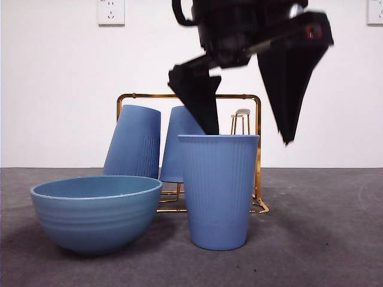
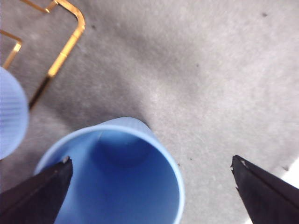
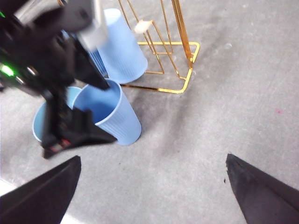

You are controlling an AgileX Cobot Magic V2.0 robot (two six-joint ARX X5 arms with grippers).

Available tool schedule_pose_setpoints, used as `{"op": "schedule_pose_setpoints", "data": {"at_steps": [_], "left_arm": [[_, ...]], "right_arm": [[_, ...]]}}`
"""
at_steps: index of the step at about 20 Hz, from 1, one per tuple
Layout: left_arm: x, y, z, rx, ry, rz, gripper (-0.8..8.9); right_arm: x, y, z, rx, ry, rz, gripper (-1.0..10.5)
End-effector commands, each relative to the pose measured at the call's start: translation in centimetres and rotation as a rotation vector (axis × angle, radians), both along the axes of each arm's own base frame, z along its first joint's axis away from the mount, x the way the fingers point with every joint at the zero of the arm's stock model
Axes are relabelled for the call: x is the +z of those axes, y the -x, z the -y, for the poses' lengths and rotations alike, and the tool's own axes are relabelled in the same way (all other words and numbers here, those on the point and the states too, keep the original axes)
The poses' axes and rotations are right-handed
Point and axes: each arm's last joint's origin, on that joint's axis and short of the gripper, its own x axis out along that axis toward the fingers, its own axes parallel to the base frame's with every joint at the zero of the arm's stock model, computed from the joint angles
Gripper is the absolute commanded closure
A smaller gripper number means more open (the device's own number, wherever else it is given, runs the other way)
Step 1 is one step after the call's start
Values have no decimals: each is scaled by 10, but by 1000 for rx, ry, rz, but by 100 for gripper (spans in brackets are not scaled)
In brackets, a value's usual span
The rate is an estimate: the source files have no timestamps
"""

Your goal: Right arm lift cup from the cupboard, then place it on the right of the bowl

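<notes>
A tall ribbed blue cup [image 1: 218, 191] stands upright on the table, just right of the wide blue bowl [image 1: 96, 212] and in front of the gold wire cupboard [image 1: 257, 119]. The gripper over it is my left one [image 1: 248, 134], open wide: one finger [image 1: 200, 101] reaches down at the cup's rim, the other finger [image 1: 290, 78] hangs outside to its right. The left wrist view looks straight into the cup [image 2: 121, 186]. My right gripper [image 3: 153, 157] is open and empty, high and away from the cup [image 3: 112, 116].
Two more blue cups [image 1: 134, 143] [image 1: 176, 140] sit upside down on the cupboard's pegs behind. One white-tipped peg [image 1: 242, 113] is bare. Grey table stretches to the right of the cup. Wall sockets are on the white wall.
</notes>
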Motion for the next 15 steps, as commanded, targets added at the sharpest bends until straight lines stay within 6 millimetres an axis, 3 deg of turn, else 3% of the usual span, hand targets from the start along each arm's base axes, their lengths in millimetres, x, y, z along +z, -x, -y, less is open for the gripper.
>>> {"op": "schedule_pose_setpoints", "data": {"at_steps": [1, 7, 11, 15], "left_arm": [[28, 8, -5, 11, 68, 38, 215], [78, 30, -52, 52, 135, 73, 220], [79, 40, -105, 175, 113, 154, 220], [79, 60, -172, 338, 177, 208, 220]], "right_arm": [[4, 1, 0, 10, 1, 20, 462], [4, 1, 0, 23, 18, 35, 462], [4, 1, 0, 27, 23, 39, 462], [4, 1, 0, 40, 42, 53, 462]]}}
